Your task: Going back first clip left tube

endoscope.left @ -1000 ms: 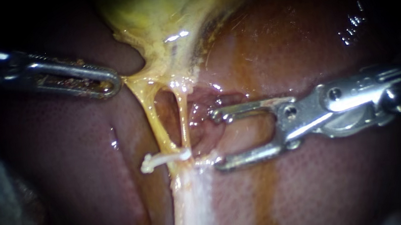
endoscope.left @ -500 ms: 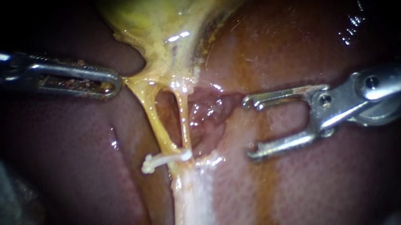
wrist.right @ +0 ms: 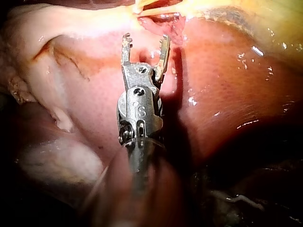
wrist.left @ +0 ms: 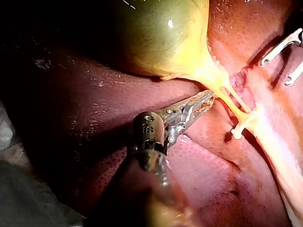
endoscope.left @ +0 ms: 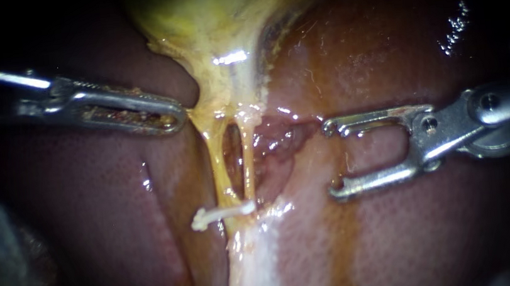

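Endoscope view, nearest first: the white clip [endoscope.left: 221, 214] sits low across the left tube [endoscope.left: 220, 172], with my right instrument [endoscope.left: 334, 158] well off to the clip's right over the liver [endoscope.left: 396, 39], jaws wide apart and empty. Farther back, up-left of the clip, my left instrument [endoscope.left: 167, 119] is clamped on the gallbladder [endoscope.left: 210, 21] neck, pulling the left tube taut. Worry imo: open jaws scraping liver, or extra pull sliding that clip off.

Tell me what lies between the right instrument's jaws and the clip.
In the endoscope view, only bare, wet tissue lies between the right instrument and the clip; its open jaws hold nothing.
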You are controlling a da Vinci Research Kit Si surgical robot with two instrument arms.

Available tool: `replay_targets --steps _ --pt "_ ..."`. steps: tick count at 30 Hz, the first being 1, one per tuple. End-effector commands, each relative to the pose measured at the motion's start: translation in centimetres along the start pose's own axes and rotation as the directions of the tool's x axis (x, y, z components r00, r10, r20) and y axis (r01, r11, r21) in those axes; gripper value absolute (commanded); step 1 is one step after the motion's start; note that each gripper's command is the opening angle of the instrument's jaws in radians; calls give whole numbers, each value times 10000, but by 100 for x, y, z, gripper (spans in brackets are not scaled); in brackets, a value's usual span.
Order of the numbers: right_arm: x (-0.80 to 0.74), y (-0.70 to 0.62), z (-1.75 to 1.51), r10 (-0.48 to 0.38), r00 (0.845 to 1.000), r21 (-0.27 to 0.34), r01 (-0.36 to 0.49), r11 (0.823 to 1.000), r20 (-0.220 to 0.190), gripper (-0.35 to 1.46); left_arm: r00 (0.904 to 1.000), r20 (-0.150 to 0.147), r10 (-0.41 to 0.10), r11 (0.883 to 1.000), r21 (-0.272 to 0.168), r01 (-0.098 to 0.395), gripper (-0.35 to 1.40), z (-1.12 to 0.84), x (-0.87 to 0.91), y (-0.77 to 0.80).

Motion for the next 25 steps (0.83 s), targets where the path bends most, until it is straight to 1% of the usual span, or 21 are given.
replay_targets --steps 1,13,25 --pt "0 0 0 1 10000 0 -1 10000 1 50 10000 25 23 10000 -30 -23 -35 3 0 0" --pt "-1 1 -1 0 10000 2 0 10000 0 50 9999 79 86 9999 -119 -85 -35 13 5 2" --pt "-1 1 -1 1 10000 -1 -1 10000 0 50 9998 119 127 9998 -185 -125 -35 10 4 1"
